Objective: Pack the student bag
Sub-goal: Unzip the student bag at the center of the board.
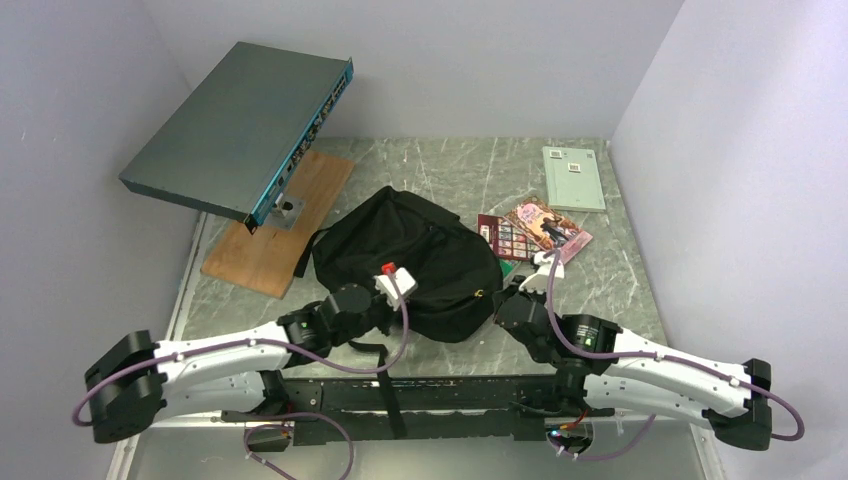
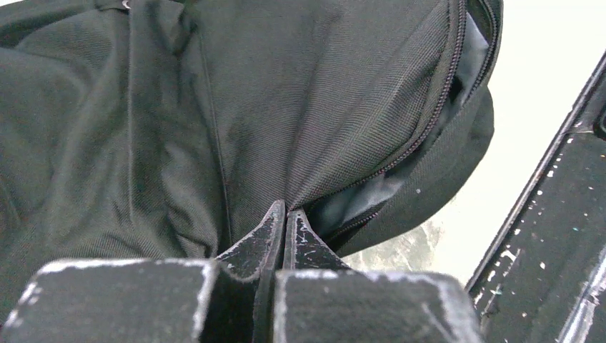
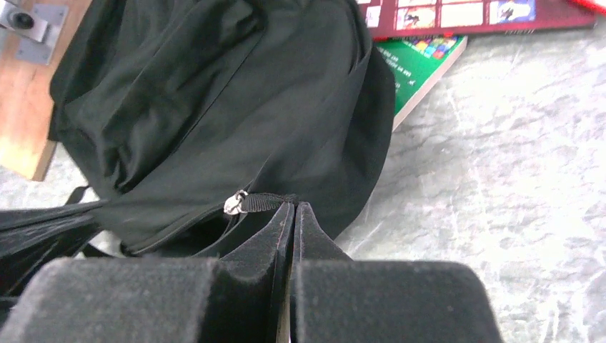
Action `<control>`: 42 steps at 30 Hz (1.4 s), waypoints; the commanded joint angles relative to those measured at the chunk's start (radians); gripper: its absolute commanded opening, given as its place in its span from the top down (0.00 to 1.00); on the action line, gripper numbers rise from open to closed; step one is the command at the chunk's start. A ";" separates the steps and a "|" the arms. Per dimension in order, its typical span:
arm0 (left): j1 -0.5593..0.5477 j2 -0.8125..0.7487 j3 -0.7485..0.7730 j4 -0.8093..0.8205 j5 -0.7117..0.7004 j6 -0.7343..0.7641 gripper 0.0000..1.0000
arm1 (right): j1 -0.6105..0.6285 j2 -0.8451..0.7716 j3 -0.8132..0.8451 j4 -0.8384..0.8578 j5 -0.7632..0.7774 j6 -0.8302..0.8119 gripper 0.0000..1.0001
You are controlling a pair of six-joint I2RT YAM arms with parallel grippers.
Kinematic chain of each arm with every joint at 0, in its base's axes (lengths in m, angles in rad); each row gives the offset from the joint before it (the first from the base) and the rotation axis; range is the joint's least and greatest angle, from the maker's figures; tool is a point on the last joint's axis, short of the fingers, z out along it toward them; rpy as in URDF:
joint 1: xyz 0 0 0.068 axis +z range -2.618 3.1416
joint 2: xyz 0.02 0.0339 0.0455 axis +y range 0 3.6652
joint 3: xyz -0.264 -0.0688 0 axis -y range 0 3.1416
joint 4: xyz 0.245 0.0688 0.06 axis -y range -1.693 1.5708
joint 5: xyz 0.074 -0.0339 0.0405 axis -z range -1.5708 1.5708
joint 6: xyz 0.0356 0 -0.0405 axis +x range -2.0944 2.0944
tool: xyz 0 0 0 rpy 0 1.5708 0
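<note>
The student bag (image 1: 410,255) is a black backpack lying in the middle of the table. My left gripper (image 1: 368,300) is at its near left edge. In the left wrist view the gripper (image 2: 287,211) is shut, pinching the bag (image 2: 214,107) fabric beside a partly open zipper with grey lining (image 2: 371,194) showing. My right gripper (image 1: 507,296) is at the bag's near right side. In the right wrist view it (image 3: 295,206) is shut on the black zipper pull strap (image 3: 268,202), next to the silver slider (image 3: 234,203) on the bag (image 3: 214,107).
Picture books (image 1: 540,228) lie right of the bag; a maroon book (image 3: 472,14) and a green one (image 3: 421,64) touch its side. A pale green book (image 1: 573,178) lies far right. A grey rack device (image 1: 235,125) stands tilted on a wooden board (image 1: 290,215) at left.
</note>
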 commanded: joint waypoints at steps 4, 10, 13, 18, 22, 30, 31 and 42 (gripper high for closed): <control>0.013 -0.227 -0.114 -0.120 -0.055 -0.056 1.00 | -0.143 0.074 0.028 0.177 -0.069 -0.497 1.00; 0.013 -0.336 -0.155 -0.169 -0.045 -0.083 1.00 | -0.440 0.224 0.059 0.129 -0.315 -0.443 1.00; 0.013 -0.355 -0.130 -0.240 -0.044 -0.123 1.00 | -0.487 0.223 0.073 0.159 -0.393 -0.441 1.00; 0.013 -0.313 -0.009 -0.374 0.048 -0.191 0.71 | -0.488 0.172 0.046 0.295 -0.607 -0.600 1.00; 0.013 -0.250 0.096 -0.376 0.141 -0.236 0.39 | -0.487 0.135 0.023 0.339 -0.718 -0.660 1.00; 0.000 0.024 0.347 -0.368 0.223 -0.248 0.22 | -0.487 0.114 0.003 0.355 -0.765 -0.655 1.00; -0.003 0.067 0.376 -0.379 0.216 -0.237 0.22 | -0.487 0.113 0.001 0.355 -0.766 -0.655 1.00; -0.018 0.379 0.539 -0.395 0.197 -0.265 0.25 | -0.486 0.080 -0.008 0.354 -0.760 -0.645 1.00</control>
